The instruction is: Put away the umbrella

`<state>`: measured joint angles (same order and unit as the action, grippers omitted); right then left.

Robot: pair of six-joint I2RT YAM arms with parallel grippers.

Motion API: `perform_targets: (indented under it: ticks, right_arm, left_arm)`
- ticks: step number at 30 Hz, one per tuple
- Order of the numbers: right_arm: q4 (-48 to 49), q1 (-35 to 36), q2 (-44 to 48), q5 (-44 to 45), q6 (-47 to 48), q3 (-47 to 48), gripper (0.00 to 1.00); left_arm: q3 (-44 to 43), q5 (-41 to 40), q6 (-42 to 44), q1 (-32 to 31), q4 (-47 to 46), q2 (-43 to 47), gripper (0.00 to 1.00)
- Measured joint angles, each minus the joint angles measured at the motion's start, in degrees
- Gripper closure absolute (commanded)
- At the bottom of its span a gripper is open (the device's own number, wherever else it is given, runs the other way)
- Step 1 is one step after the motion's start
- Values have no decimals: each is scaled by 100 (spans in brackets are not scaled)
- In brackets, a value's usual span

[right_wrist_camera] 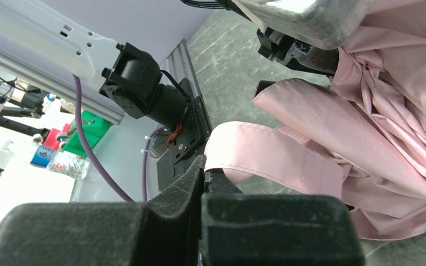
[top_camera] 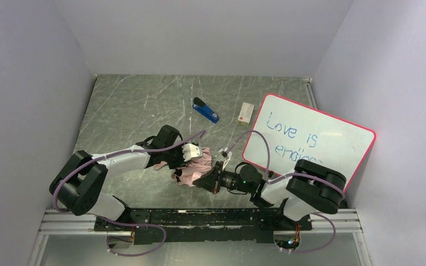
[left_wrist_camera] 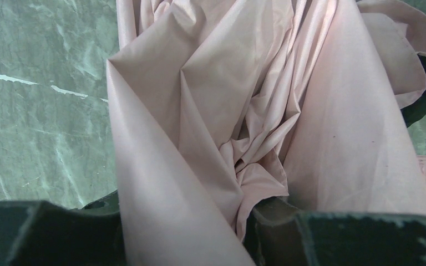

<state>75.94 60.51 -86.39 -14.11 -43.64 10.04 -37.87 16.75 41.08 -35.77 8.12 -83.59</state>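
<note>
The pale pink umbrella (top_camera: 194,166) lies bunched and folded on the marble table between my two grippers. My left gripper (top_camera: 184,159) is shut on its fabric; in the left wrist view pink cloth (left_wrist_camera: 222,122) fills the frame and runs down between my dark fingers (left_wrist_camera: 321,238). My right gripper (top_camera: 206,180) is shut on the end of the umbrella's pink strap (right_wrist_camera: 266,152), pinched between closed fingers (right_wrist_camera: 194,177) well above the table. The strap leads back to the crumpled fabric (right_wrist_camera: 388,111). The handle is hidden.
A blue-and-black stapler (top_camera: 205,110) and a small white box (top_camera: 246,113) lie further back on the table. A pink-framed whiteboard (top_camera: 310,138) leans at the right. Grey walls close in the left, back and right sides.
</note>
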Motion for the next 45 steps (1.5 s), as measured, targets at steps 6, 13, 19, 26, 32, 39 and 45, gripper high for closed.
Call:
perform_targets:
  ticks: [6, 13, 19, 26, 32, 39, 45]
  right_arm:
    - [-1453, -70, 1027, -243, 535, 105, 100]
    - [-3471, -120, 2616, -103, 1217, 219, 100]
    - [-4345, -120, 2942, -219, 1484, 424, 100]
    - [-5532, -111, 2824, -570, 2310, 1008, 96]
    - [-6352, 645, 2452, -688, 2865, 1384, 71]
    - [-6946, 1875, 1840, -400, 3104, 1738, 66]
    - [-7012, 1897, 2341, 415, 2966, 1650, 62]
  left_arm:
    - [-28, 7, -24, 13, 17, -35, 95]
    - [-131, 203, -149, 26, 9, -166, 95]
    - [-190, 280, -203, 28, 17, -238, 95]
    - [-197, 280, -210, 31, 22, -254, 95]
    - [-199, 190, -195, 50, -81, -284, 95]
    - [-208, -114, -151, 118, -326, -348, 95]
    - [-208, -177, -138, 120, -365, -352, 95]
